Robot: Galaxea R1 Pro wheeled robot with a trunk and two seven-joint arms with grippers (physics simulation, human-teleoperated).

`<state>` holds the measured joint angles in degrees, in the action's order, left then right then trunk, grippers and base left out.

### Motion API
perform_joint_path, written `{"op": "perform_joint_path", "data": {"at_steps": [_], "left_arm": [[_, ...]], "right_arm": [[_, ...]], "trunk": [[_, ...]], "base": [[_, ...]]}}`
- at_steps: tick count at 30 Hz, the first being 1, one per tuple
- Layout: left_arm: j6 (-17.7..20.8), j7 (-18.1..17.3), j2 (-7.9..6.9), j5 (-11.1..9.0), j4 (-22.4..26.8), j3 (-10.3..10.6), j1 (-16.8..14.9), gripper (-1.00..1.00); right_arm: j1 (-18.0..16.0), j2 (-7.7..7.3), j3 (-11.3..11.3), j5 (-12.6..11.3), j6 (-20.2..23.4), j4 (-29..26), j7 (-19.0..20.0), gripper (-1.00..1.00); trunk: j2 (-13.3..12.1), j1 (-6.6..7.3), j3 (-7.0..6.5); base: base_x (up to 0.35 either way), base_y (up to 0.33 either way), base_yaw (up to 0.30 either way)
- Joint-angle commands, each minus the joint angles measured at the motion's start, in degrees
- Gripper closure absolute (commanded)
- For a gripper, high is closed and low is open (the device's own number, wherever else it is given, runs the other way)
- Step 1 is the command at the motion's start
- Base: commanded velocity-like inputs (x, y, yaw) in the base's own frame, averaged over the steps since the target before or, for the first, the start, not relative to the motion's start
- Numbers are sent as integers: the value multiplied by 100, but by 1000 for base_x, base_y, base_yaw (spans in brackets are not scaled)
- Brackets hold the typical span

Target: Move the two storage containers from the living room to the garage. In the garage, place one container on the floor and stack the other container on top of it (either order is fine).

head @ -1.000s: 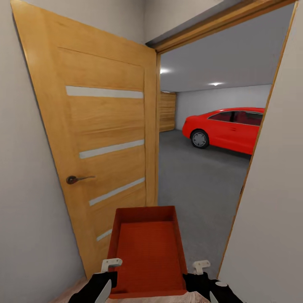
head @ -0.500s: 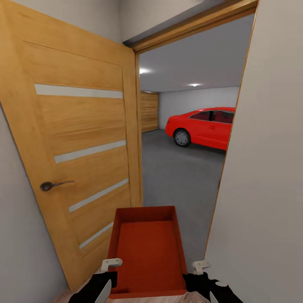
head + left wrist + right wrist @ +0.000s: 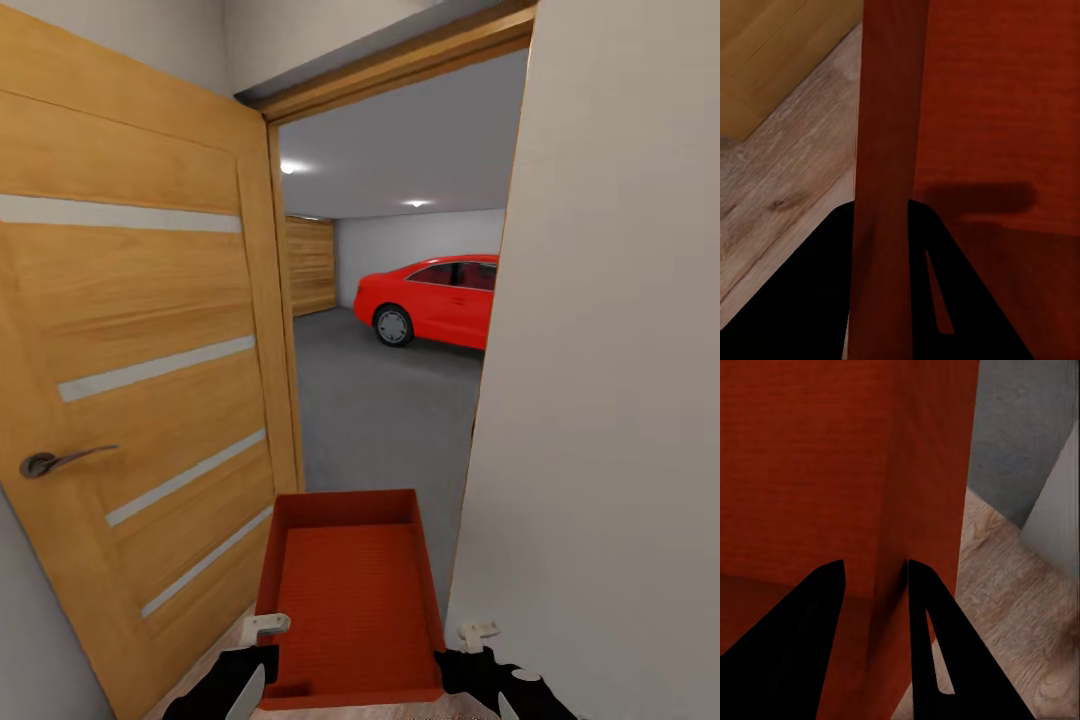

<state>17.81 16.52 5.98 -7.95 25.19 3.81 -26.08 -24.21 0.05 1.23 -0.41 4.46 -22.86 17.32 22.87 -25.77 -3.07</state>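
A: The robot holds one storage container [image 3: 350, 598] in front of its trunk, just short of the doorway [image 3: 390, 330]. The left gripper [image 3: 256, 655] is clamped on one side wall, the right gripper [image 3: 480, 655] on the other.

B: To pass well, it should likely centre the container between the open door [image 3: 140, 400] and the wall [image 3: 610, 400] beside the doorway, keeping it level.

A: The head view shows the garage floor [image 3: 380, 410] and a red car [image 3: 430, 300] beyond the doorway. The wrist views show each thin wall pinched between fingers [image 3: 975, 300], above wood planks [image 3: 1020, 607].
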Motion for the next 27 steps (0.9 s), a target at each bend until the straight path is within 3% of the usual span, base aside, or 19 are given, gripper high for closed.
{"op": "perform_joint_path", "data": {"at_steps": [1,11,27], "left_arm": [[-487,53,-62,109,29,-203,-3,100],[-489,53,-62,109,29,-205,-3,100],[-489,53,-62,109,29,-205,-3,100]], "right_arm": [[4,-5,39,-29,38,1,166,100],[4,-5,35,-33,38,-2,166,100],[4,-5,35,-38,38,-2,174,100]], "trunk": [[5,-2,3],[5,-2,3],[5,-2,3]], "base": [[0,0,-278],[0,28,-115],[0,253,-1]]}}
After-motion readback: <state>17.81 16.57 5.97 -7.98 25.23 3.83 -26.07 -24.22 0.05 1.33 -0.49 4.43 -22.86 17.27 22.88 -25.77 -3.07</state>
